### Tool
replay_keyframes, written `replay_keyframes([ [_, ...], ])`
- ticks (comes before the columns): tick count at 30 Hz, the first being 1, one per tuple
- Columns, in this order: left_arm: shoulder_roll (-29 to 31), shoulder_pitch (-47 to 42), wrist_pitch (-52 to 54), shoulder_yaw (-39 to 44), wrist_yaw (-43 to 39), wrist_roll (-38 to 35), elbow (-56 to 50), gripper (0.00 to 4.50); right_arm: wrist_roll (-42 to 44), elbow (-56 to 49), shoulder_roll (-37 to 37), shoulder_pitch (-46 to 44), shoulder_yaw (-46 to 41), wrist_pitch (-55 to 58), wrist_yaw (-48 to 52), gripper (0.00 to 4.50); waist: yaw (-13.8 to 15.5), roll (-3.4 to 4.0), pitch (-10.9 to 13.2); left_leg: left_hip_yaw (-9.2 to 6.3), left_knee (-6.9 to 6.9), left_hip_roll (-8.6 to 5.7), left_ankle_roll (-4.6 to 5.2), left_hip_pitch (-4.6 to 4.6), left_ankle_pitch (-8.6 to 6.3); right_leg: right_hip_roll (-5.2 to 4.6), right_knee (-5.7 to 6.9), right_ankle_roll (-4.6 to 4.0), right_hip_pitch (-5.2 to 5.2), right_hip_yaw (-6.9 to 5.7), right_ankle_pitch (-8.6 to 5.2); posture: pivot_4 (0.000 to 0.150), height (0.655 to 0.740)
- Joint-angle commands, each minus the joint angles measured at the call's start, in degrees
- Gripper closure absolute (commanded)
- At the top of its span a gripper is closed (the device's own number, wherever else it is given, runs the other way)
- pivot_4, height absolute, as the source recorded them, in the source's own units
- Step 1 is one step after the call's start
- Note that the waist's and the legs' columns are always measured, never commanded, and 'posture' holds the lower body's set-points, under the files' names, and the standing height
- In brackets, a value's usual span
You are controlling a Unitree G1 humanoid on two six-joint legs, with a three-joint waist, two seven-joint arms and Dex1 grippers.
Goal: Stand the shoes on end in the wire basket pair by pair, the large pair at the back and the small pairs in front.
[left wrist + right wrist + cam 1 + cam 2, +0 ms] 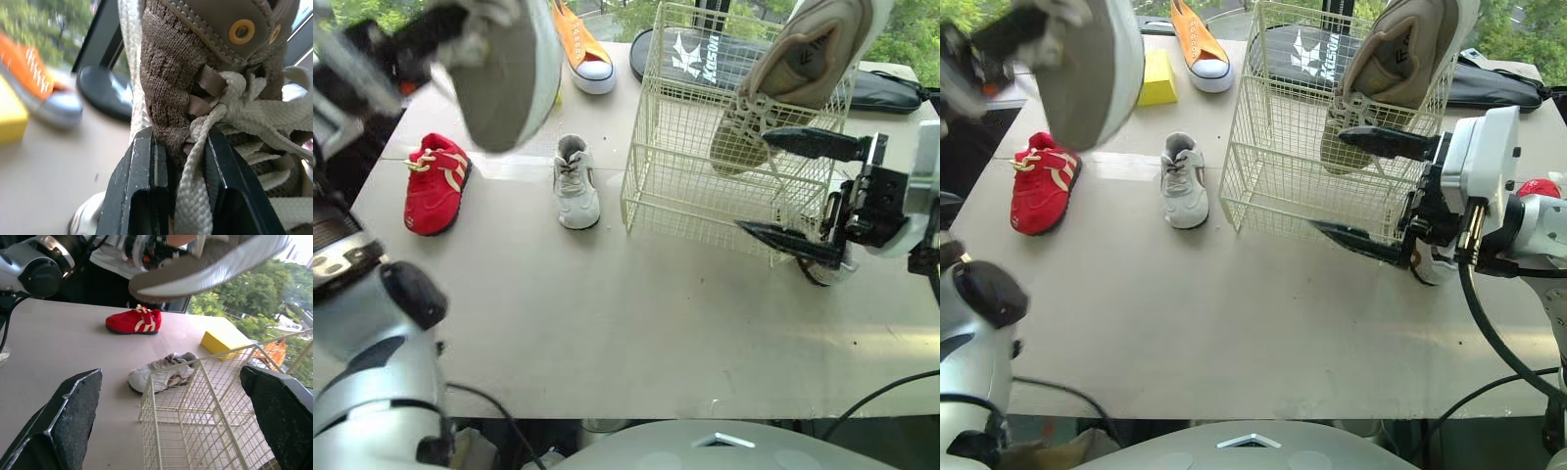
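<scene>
Progress check: you were early in the job. One large tan knit shoe [808,49] stood on end at the back right corner of the cream wire basket [685,186], which sat on the right half of the pale desk [656,333] toward its far edge.

Its mate, the large brown-knit shoe with a grey sole [504,69], was not in yet. Your left gripper [180,147] gripped it by the laced upper, fingers narrow on knit and cream lace. That arm was raised high over the desk's far left corner, with the sole facing the head camera.

My read: large pair half done, every small pair left.
- small red shoe with cream straps [435,186]: flat near the left edge
- small white-and-grey shoe [578,186]: flat between the red one and the basket
- orange canvas sneaker [582,49]: at the far edge, near a yellow block [1156,76]

Your right gripper [754,181] hovered at the basket's front right corner. Its fingers were spread wide, one above the other, holding nothing and pointing toward the left edge.
</scene>
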Motion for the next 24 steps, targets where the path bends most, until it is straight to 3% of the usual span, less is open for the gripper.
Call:
replay_keyframes([
  [1, -11.27, -3.67, -11.11, -3.68, 10.21, -0.64, -12.92, 3.98, -1.99, 0.0, 2.5, 2.11, -5.67, -1.82, -6.66, 0.0, 0.47, 0.05, 0.03, -0.03, -0.03, -0.01, -0.05, 0.11, 0.02, -0.01, -0.01, 0.0, 0.13, -0.05, 0.0, 0.15, 0.74],
  [4, -21.5, -4.19, -25.25, -12.31, 13.24, 5.13, -15.04, 3.98, -1.07, -3.57, 3.63, 5.35, -8.6, -1.22, -10.4, 0.0, 1.07, 0.13, 0.08, -0.05, -0.06, -0.05, -0.17, 0.35, 0.09, 0.0, 0.04, -0.02, 0.31, -0.08, 0.0, 0.15, 0.74],
  [8, -30.83, -5.79, -50.02, -20.92, 16.11, 16.82, -7.0, 3.98, -0.24, -9.3, 2.84, 9.62, -11.09, -0.07, -14.16, 0.0, 1.01, 0.23, 0.13, 0.01, -0.09, -0.04, -0.19, 0.49, 0.11, 0.14, -0.01, -0.05, 0.46, -0.01, 0.0, 0.15, 0.74],
  [13, -33.82, -9.97, -78.72, -28.69, 20.42, 31.42, 12.21, 3.98, 3.33, -14.1, 1.45, 13.07, -14.95, 1.44, -19.45, 0.0, 0.62, 0.28, 0.15, 0.48, -0.17, 0.06, -0.14, 0.7, 0.1, 0.39, -0.04, -0.06, 0.45, 0.46, -0.02, 0.15, 0.74],
  [16, -34.58, -12.71, -91.32, -30.61, 24.88, 36.66, 25.12, 3.98, 4.78, -16.4, 0.93, 14.8, -16.36, 1.48, -22.34, 0.0, 0.79, 0.28, 0.15, 0.51, -0.17, 0.1, 0.15, 0.7, -0.06, 0.71, -0.06, -0.12, 0.45, 0.48, -0.05, 0.15, 0.74],
  [19, -34.88, -14.0, -99.01, -32.34, 29.01, 40.93, 36.02, 3.98, 5.74, -17.89, 0.52, 16.4, -17.38, 1.3, -24.41, 0.0, 1.05, 0.28, 0.15, 0.5, -0.16, 0.11, 0.28, 0.66, -0.13, 0.73, -0.1, -0.06, 0.45, 0.42, -0.02, 0.15, 0.74],
  [24, -37.86, -10.47, -106.34, -33.91, 27.55, 41.65, 47.88, 3.98, 6.77, -18.4, -0.62, 19.85, -18.56, -0.87, -26.41, 0.0, 1.15, 0.36, 0.02, 0.54, -0.13, 0.1, 0.46, 0.66, -0.24, 0.66, -0.19, -0.01, 0.51, 0.31, 0.0, 0.15, 0.74],
])
